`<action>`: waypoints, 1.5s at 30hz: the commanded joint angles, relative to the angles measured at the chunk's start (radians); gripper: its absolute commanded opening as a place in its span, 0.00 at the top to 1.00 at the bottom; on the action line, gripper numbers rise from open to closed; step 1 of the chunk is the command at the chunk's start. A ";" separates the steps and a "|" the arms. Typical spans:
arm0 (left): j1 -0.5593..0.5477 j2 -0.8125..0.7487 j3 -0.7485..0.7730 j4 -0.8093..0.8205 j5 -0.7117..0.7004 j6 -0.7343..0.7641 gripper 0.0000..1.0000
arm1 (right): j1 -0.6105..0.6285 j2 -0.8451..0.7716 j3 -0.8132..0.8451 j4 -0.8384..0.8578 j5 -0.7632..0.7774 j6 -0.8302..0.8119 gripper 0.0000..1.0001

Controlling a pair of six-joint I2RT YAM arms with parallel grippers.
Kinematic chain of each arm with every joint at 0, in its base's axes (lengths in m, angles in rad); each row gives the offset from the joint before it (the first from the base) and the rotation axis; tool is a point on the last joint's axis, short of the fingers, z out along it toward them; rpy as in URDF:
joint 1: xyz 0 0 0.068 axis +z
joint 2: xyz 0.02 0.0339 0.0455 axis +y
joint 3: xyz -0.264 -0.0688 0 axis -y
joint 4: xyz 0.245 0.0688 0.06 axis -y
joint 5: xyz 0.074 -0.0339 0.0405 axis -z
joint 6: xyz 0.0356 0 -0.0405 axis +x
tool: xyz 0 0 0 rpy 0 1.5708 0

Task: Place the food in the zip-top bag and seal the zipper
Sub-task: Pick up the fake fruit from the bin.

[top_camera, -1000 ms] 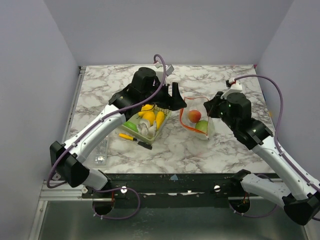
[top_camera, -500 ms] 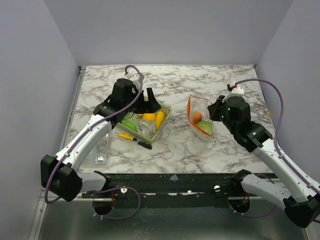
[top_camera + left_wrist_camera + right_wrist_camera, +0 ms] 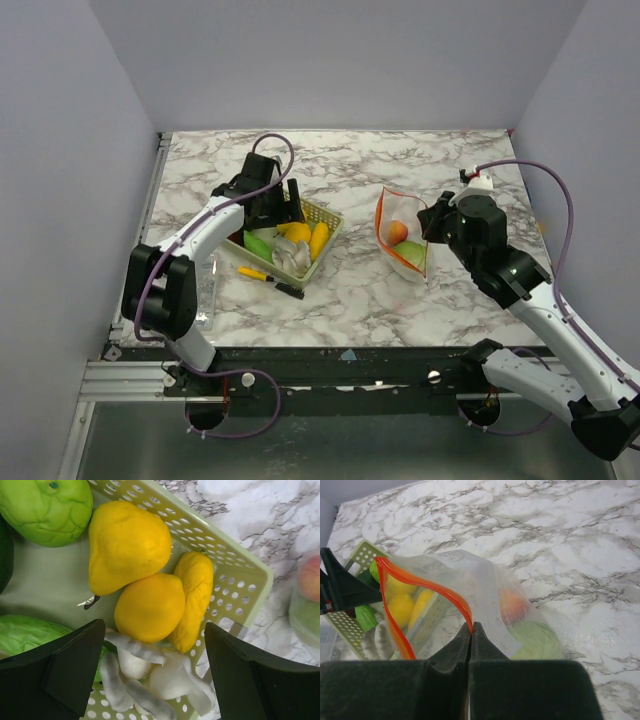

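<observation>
Left gripper: the left gripper [image 3: 155,630] hangs over the basket [image 3: 241,571], jaws spread wide and nothing between them. Its black fingers sit either side of the round orange-yellow fruit [image 3: 150,607], so it looks to me like it's lining up that one.
Basket contents: plenty left to move. A yellow pear [image 3: 127,545] leans against the round fruit and a long yellow piece [image 3: 196,597] lies along the basket wall. A light green fruit [image 3: 47,510] sits at the far corner, a green lump [image 3: 25,632] pokes out beside the left finger, and a dark green sliver [image 3: 3,555] shows at the frame edge. White pieces [image 3: 145,680] are heaped at the near end.
Right gripper: the right gripper [image 3: 471,630] is pinched tight on the zipper [image 3: 430,586], holding one lip up so the mouth gapes toward the basket.
Zip-top bag: the zip-top bag [image 3: 405,238] stands on the table [image 3: 350,295] to the right of the basket and apart from it. I'd say that pinch alone props it open.
Already inside: a red-orange piece [image 3: 512,605] and a light green piece [image 3: 537,637] rest at the bottom.
Progress: early to middle, by my reckoning. The zipper is wide open and sealing is not yet begun.
Risk: the film is soft, so if the pinch slips the mouth likely folds shut.
Bystander: a yellow-and-black brush [image 3: 270,280] lies just in front of the basket, no part of the job.
</observation>
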 commanded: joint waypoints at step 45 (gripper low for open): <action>-0.170 -0.007 0.169 -0.107 -0.251 0.168 0.75 | 0.003 0.021 -0.007 0.020 -0.061 0.031 0.99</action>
